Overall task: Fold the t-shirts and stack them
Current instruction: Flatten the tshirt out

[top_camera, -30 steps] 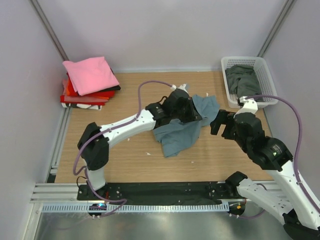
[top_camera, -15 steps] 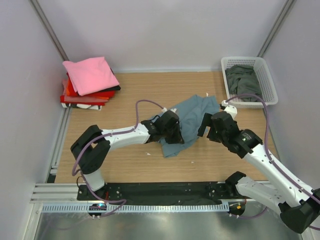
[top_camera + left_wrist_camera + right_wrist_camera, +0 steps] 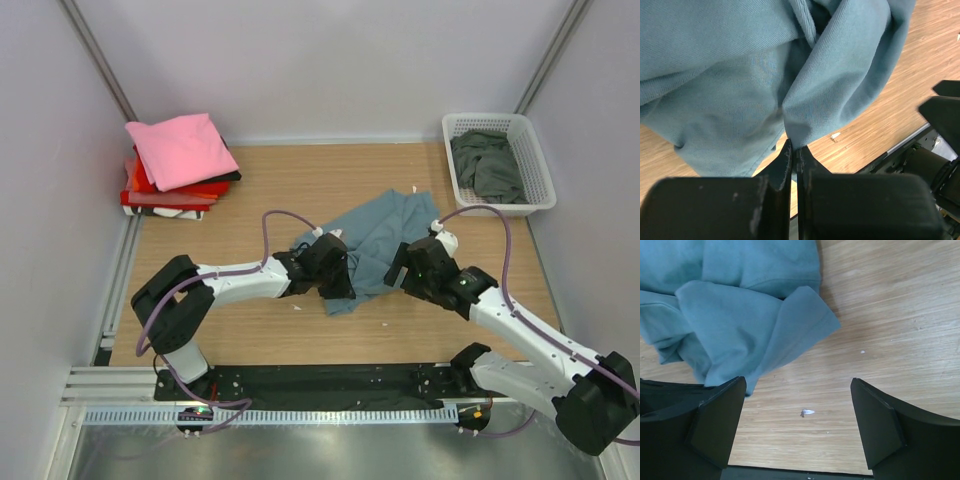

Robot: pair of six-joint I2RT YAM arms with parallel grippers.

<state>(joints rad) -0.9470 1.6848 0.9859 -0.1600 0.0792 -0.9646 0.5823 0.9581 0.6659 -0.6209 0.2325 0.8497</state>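
Observation:
A crumpled slate-blue t-shirt (image 3: 378, 232) lies mid-table. My left gripper (image 3: 337, 283) is at its near-left edge, shut on a fold of the cloth (image 3: 805, 120); the left gripper (image 3: 795, 148) pinches that fold at its tips. My right gripper (image 3: 398, 272) hovers at the shirt's near-right edge, open. In the right wrist view the right gripper (image 3: 797, 386) spans bare wood, with a shirt flap (image 3: 765, 325) just ahead and left. A folded stack stands at the back left: a pink t-shirt (image 3: 180, 148) on top, red (image 3: 175, 192) and black below.
A white lattice basket (image 3: 486, 118) at the back right holds a dark grey-green t-shirt (image 3: 487, 160). Grey walls close in the table on the left, back and right. A black rail (image 3: 320, 380) runs along the near edge. Small white specks (image 3: 808, 412) lie on the wood.
The left gripper closed on the blue shirt. The right arm swung down and left to the shirt's near-right edge, staying open.

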